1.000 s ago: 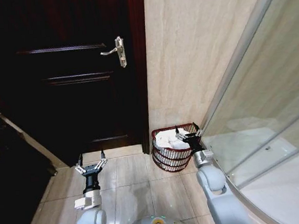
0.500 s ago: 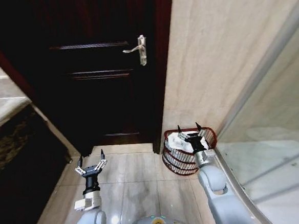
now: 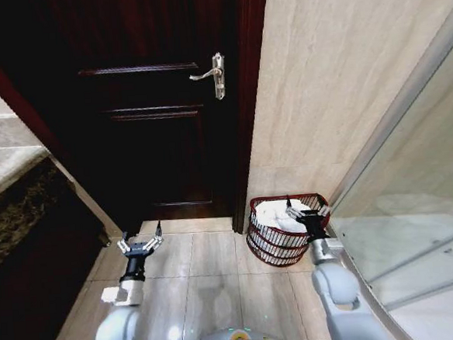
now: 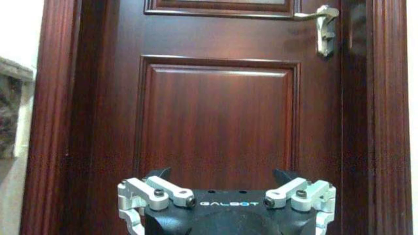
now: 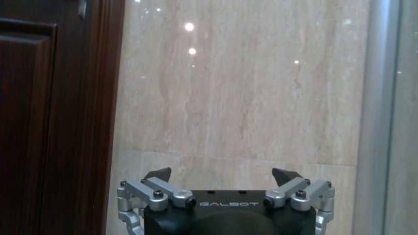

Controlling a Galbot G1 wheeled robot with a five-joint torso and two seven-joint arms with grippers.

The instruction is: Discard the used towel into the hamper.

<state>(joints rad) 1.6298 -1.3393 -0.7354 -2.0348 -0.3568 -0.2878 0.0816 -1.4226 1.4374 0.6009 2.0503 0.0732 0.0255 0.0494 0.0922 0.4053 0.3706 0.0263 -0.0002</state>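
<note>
From the head view, the hamper (image 3: 287, 229) stands on the tiled floor (image 3: 210, 272) in the corner where the beige stone wall (image 3: 337, 77) meets the glass shower screen (image 3: 423, 203), just to the right of the dark wooden door (image 3: 153, 121). A white towel (image 3: 276, 213) lies bunched inside it, filling the upper part of the basket. The right gripper (image 3: 307, 215) hangs over the hamper's near right rim, its jaws spread and empty (the towel sits beside and below the fingertips, and I cannot tell whether it touches them). The left gripper (image 3: 141, 244) is held out low over the floor tiles in front of the door, well apart from the hamper, with its jaws wide and nothing between them.

In the left wrist view, the left gripper (image 4: 222, 175) faces the door's panelled front (image 4: 219, 117), fingertips far apart, with the silver door handle (image 4: 321, 22) up near the corner.

In the right wrist view, the right gripper (image 5: 222, 175) also stands wide open and faces the stone wall (image 5: 242, 88), with the door frame (image 5: 104, 112) on one side and the shower screen's metal post (image 5: 379, 117) on the other.
</note>
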